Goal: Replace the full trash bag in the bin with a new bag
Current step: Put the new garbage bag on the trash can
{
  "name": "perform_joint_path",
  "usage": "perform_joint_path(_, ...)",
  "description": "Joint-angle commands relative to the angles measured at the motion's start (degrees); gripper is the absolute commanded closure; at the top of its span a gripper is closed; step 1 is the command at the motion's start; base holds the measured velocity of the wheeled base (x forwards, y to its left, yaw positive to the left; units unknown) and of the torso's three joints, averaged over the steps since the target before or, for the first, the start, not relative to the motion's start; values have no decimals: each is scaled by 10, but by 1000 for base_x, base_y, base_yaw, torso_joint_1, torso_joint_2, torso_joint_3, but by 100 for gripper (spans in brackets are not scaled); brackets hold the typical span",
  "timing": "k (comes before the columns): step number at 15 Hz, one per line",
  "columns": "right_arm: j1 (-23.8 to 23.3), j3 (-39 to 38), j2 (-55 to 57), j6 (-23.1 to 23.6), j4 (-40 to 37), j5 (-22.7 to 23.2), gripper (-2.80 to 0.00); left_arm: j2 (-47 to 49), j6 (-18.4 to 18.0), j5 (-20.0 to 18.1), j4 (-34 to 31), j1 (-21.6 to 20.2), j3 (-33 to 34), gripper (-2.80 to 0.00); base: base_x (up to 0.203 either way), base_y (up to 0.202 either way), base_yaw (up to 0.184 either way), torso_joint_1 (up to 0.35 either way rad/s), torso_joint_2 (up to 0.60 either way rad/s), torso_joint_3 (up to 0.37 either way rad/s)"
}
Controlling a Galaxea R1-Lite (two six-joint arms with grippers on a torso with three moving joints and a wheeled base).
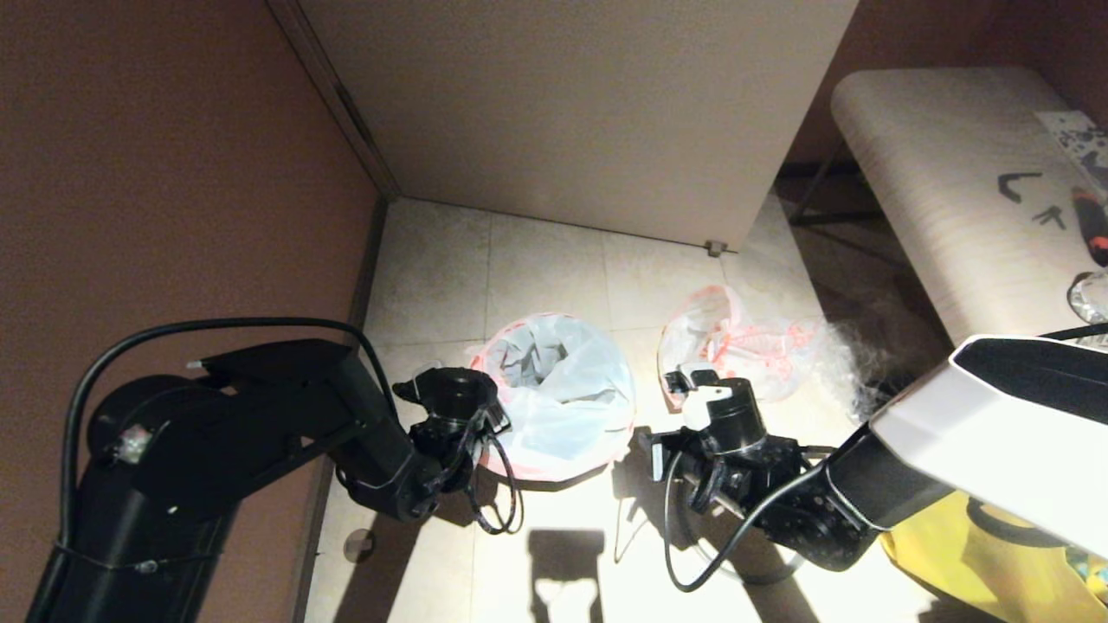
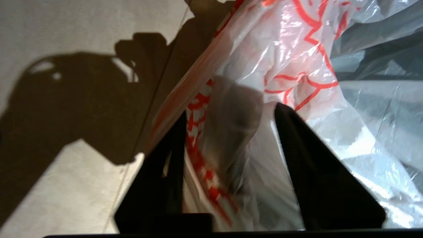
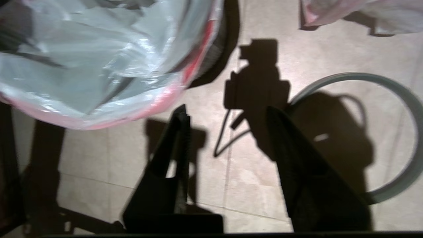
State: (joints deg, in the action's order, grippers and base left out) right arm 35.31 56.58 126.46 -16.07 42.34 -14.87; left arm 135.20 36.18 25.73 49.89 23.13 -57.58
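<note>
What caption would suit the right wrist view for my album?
Open right claw hovers over floor tiles between the new bag lining the bin and a loose grey hoop.

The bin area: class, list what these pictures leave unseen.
Bin: walls mostly covered by the new bag, head view.
Grey hoop: cut by the right wrist view's edge.
Full trash bag: contents too small, head view.
Left hand: plastic between its open fingers; contact unclear, left wrist view.

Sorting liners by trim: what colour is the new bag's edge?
Pinkish-red on the new bag, clearest in the head view.

Pale table [image 1: 935,173] at right, yellow bag [image 1: 969,562] beneath it.
</note>
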Motion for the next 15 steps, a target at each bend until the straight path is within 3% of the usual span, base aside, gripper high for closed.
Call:
perform_joint_path(1,-16,-12,-23,10,3,-1,0,-22,1,2,4,1,23,-280,0,0,0,0,0,0)
perform_joint_path(5,-26,-48,-69,18,3,0,0,-76,-12,2,5,3,116,-280,0,0,0,0,0,0)
perform_joint_path(8,-21,-53,-69,17,4,-1,0,-109,-21,2,4,18,145,-280,0,0,0,0,0,0)
perform_joint_path(14,-21,-73,-72,17,14,-5,0,-135,19,11,2,83,177,-280,0,0,0,0,0,0)
perform_joint_path(15,-22,-79,-71,17,25,-5,0,-136,19,12,2,89,177,0,0,0,0,0,0,0)
